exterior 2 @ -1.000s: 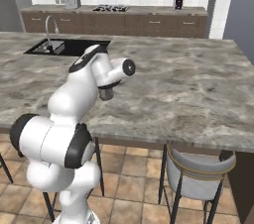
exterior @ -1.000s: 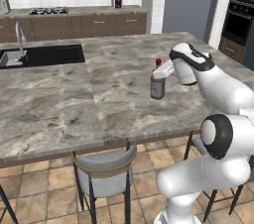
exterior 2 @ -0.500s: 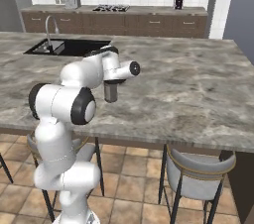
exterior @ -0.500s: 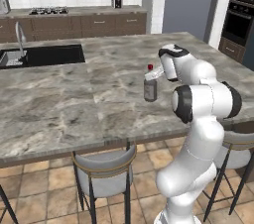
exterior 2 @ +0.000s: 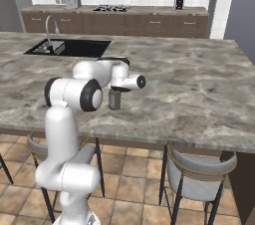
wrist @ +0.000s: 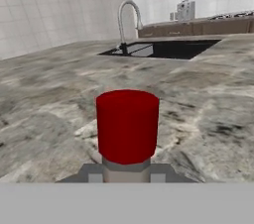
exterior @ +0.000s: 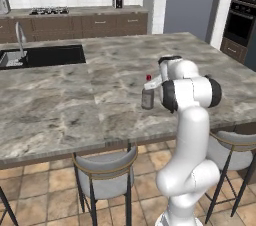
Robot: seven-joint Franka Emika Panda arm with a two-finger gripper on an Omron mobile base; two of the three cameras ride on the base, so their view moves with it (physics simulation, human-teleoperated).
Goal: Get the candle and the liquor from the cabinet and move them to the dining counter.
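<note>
pincer (exterior: 151, 84): yours, clenched on the small dark grey glass liquor bottle (exterior: 147, 97) with red cap | bottle: upright on the grey-brown veined marble bench (exterior: 75, 100)

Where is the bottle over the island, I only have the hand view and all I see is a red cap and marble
Observer: In the left base view the liquor is upright at the near right part of the dining counter, gripper at its neck.
Operator: Is it down on the marble yet?
Observer: The right base view shows its base at the marble; I cannot tell whether it touches.
Operator: Anything near it?
Observer: Nothing stands beside it; the sink lies far off toward the other end.
</note>
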